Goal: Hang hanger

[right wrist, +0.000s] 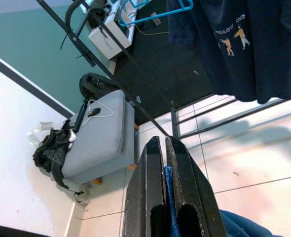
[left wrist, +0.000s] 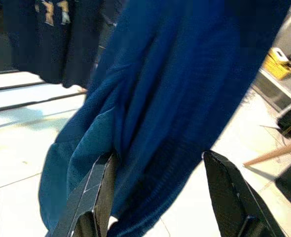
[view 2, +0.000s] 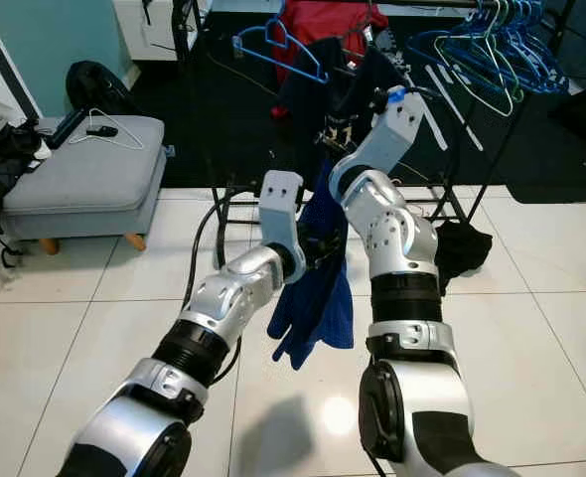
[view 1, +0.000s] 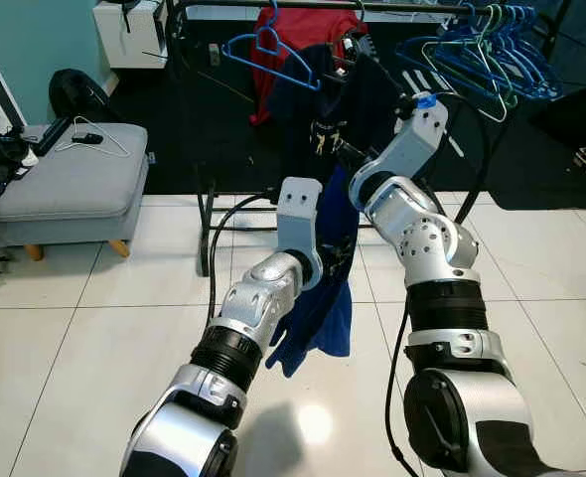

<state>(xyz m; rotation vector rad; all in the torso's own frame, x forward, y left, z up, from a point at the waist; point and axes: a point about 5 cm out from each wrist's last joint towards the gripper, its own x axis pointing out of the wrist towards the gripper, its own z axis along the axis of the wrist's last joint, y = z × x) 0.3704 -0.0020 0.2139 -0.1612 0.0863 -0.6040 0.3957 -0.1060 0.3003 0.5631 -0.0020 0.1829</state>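
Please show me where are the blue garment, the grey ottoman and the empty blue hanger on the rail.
blue garment [view 2: 318,298]: right eye view, hanging lower folds.
grey ottoman [view 1: 74,184]: left eye view, bare top cushion.
empty blue hanger [view 1: 295,72]: left eye view, sloping lower arm.

White glossy floor tiles [view 1: 65,338] lie under me, catching a bright spot of ceiling light. Ahead they give way to a dark carpet [view 1: 204,129]. To my left sits a grey padded ottoman [view 1: 74,184] on short wooden legs — a white hanger and a small black device on top, a black bag [view 2: 0,164] just beside it. Behind it, a teal wall [view 1: 35,40] and a white cabinet [view 1: 129,35].
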